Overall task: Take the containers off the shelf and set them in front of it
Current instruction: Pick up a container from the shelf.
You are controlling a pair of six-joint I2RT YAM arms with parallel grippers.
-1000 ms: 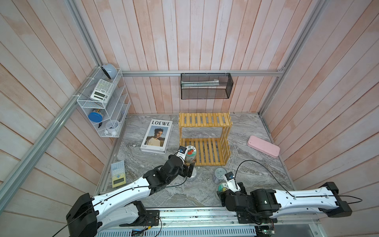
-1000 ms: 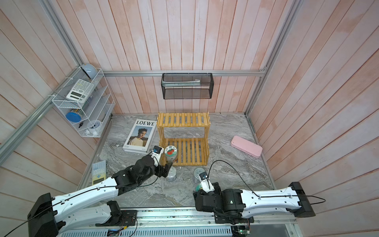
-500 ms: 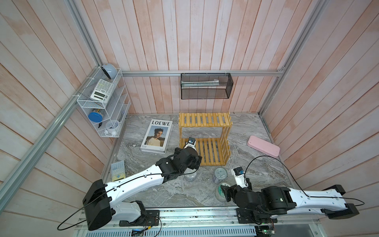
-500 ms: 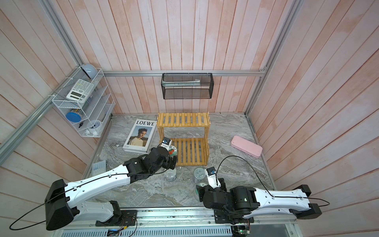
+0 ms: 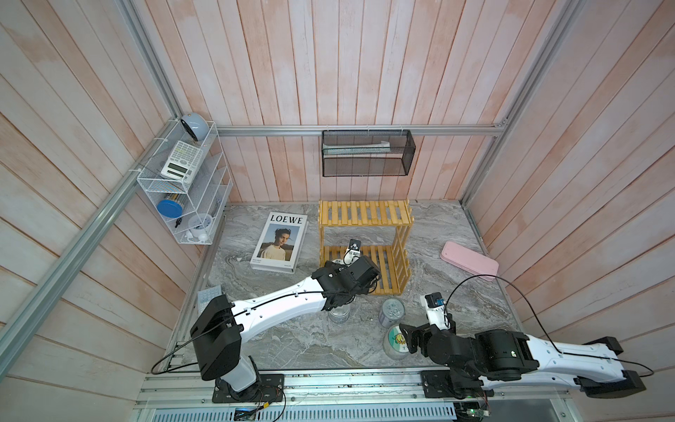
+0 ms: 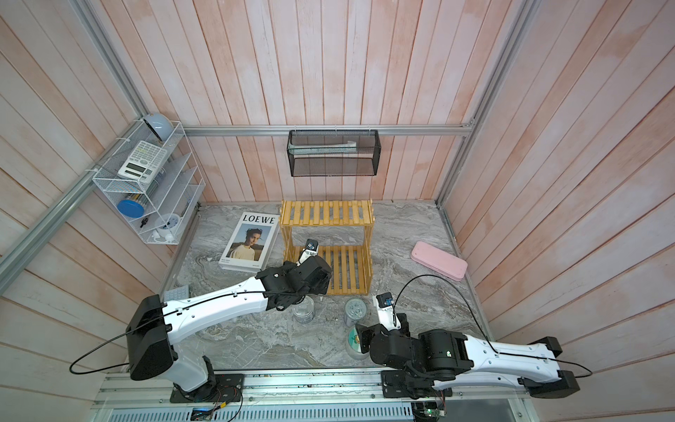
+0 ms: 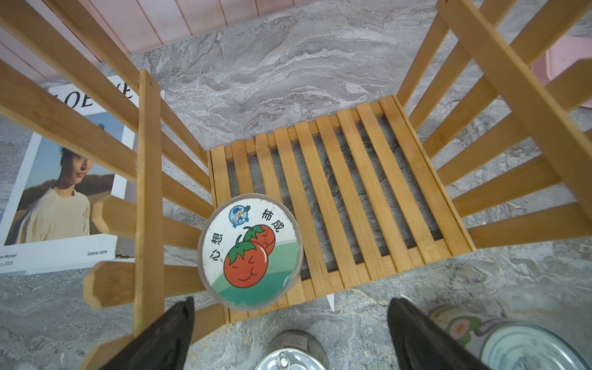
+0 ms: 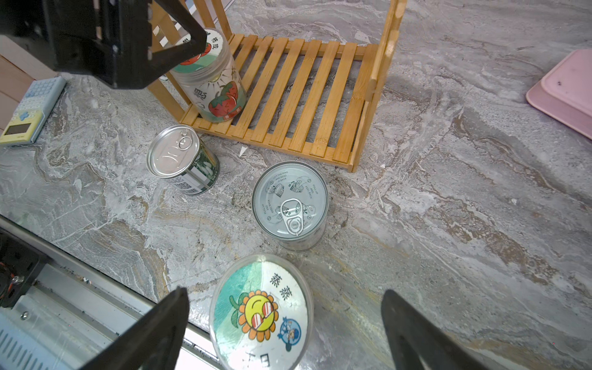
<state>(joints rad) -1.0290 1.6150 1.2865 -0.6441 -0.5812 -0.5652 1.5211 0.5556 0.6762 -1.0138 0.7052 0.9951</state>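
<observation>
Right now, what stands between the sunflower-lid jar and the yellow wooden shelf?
A silver pull-tab can stands there, upright; the right wrist view shows it clearly.

The walls [image 5: 328,73] are long pink wooden boards, with shiny silver bars [image 5: 365,130] along them and up the corners. The floor [image 5: 310,350] is flat grey stone with wavy white lines. A white wire rack [image 5: 222,171] hangs on a side wall, a black mesh basket [image 5: 365,164] hangs on the back wall, and the light is bright.

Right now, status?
Left hand, right hand open, empty. Tomato jar on shelf, bottom tier, near side slats. Small can, wide can, sunflower jar out front.
</observation>
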